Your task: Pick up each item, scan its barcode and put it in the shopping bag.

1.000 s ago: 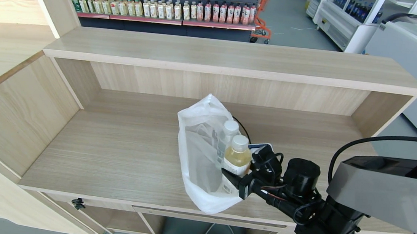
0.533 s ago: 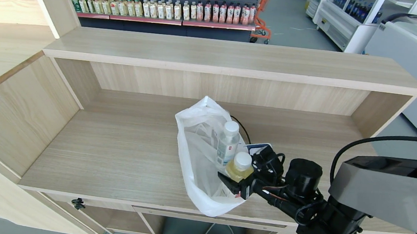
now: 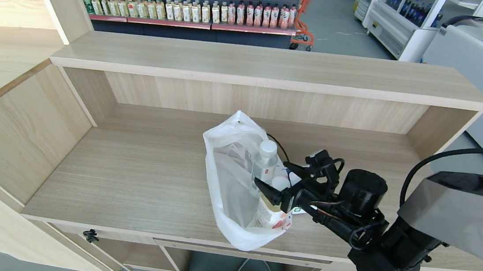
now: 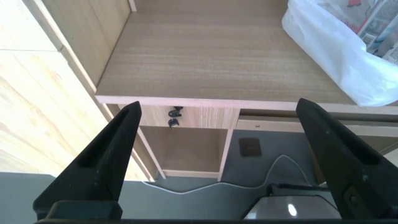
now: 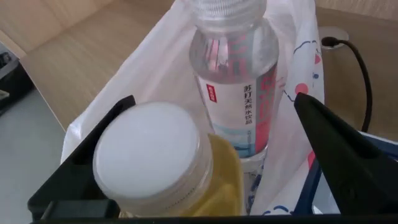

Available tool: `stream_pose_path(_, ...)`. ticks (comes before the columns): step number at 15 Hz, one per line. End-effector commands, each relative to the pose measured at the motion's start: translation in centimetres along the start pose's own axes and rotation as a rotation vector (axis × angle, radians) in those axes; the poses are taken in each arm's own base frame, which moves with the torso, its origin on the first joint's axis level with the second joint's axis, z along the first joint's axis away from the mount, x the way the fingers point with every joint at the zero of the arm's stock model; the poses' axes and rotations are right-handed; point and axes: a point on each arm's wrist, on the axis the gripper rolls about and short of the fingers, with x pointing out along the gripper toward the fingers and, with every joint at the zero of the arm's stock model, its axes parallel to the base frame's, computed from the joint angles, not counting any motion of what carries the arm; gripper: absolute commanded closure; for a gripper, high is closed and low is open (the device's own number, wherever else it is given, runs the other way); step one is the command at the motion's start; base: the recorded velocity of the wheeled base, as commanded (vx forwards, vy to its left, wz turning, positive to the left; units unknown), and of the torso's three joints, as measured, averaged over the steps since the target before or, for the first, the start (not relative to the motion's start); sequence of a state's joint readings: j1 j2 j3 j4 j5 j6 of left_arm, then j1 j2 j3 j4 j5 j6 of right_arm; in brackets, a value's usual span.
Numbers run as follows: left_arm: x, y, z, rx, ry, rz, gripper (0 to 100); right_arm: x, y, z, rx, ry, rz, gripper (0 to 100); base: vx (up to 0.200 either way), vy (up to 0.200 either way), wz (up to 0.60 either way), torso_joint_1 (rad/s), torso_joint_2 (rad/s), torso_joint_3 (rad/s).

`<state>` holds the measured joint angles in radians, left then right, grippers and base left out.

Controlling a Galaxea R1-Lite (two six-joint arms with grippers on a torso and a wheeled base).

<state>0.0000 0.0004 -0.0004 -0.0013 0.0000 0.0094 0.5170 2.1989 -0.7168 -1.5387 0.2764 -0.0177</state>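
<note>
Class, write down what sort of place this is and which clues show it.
Most likely a supermarket checkout: a wooden counter, shelves of bottled drinks behind it, glass-fronted chillers, and a shopping bag holding bottles.

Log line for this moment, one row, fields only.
phase: bagging | yellow drink bottle: upright in shopping bag beside water bottle | right end effector: open around its cap | left end effector: open, empty, before counter

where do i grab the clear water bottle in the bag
Grip the clear water bottle at the neck, just under its white cap, from straight above. It stands roughly upright in the bag, plastic wrapping its body and the yellow drink bottle close beside; only the top is free.
</note>
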Motion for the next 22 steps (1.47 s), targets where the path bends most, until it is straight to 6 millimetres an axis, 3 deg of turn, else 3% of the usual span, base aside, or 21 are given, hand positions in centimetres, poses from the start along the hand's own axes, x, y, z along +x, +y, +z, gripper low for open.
stream_pose_path(1, 0.0, 0.0, 0.0, 0.000, 0.000, 0.000, 0, -0.6, -0.1, 2.5, -0.008, -0.052, -0.007, 0, 0.000, 0.000, 0.00, 0.000, 0.00, 0.000)
stream_pose_path(7, 0.0, 0.0, 0.0, 0.000, 0.000, 0.000, 0, -2.1, -1.6, 5.7, 0.019, -0.111, -0.112, 0, 0.000, 0.000, 0.00, 0.000, 0.00, 0.000)
stream_pose_path(13, 0.0, 0.0, 0.0, -0.008, 0.001, 0.000, 0, -5.3, -5.5, 8.4, -0.051, -0.113, -0.256, 0, 0.000, 0.000, 0.00, 0.000, 0.00, 0.000)
stream_pose_path(14, 0.0, 0.0, 0.0, -0.009, 0.000, -0.002, 0, -6.1, -6.3, 9.0, -0.060, -0.108, -0.289, 0, 0.000, 0.000, 0.00, 0.000, 0.00, 0.000)
stream_pose_path(15, 0.0, 0.0, 0.0, -0.009, 0.001, 0.000, 0, -8.6, -8.9, 9.9, -0.126, -0.040, -0.430, 0, 0.000, 0.000, 0.00, 0.000, 0.00, 0.000)
stream_pose_path(16, 0.0, 0.0, 0.0, -0.009, 0.000, 0.000, 0, -10.1, -10.0, 10.6, -0.138, -0.005, -0.581, 0, 0.000, 0.000, 0.00, 0.000, 0.00, 0.000)
stream_pose_path(18, 0.0, 0.0, 0.0, -0.009, 0.000, 0.000, 0, -12.6, -11.1, 11.7, -0.134, 0.018, -0.798, 0, 0.000, 0.000, 0.00, 0.000, 0.00, 0.000)
stream_pose_path(20, 0.0, 0.0, 0.0, -0.009, 0.001, -0.002, 0, -15.2, -11.0, 12.8, -0.130, 0.045, -0.947, 0, 0.000, 0.000, 0.00, 0.000, 0.00, 0.000)
stream_pose_path(22, 0.0, 0.0, 0.0, -0.009, 0.003, 0.000, 0, -18.2, -8.4, 12.2, -0.096, 0.130, -1.014, 0, 0.000, 0.000, 0.00, 0.000, 0.00, 0.000)
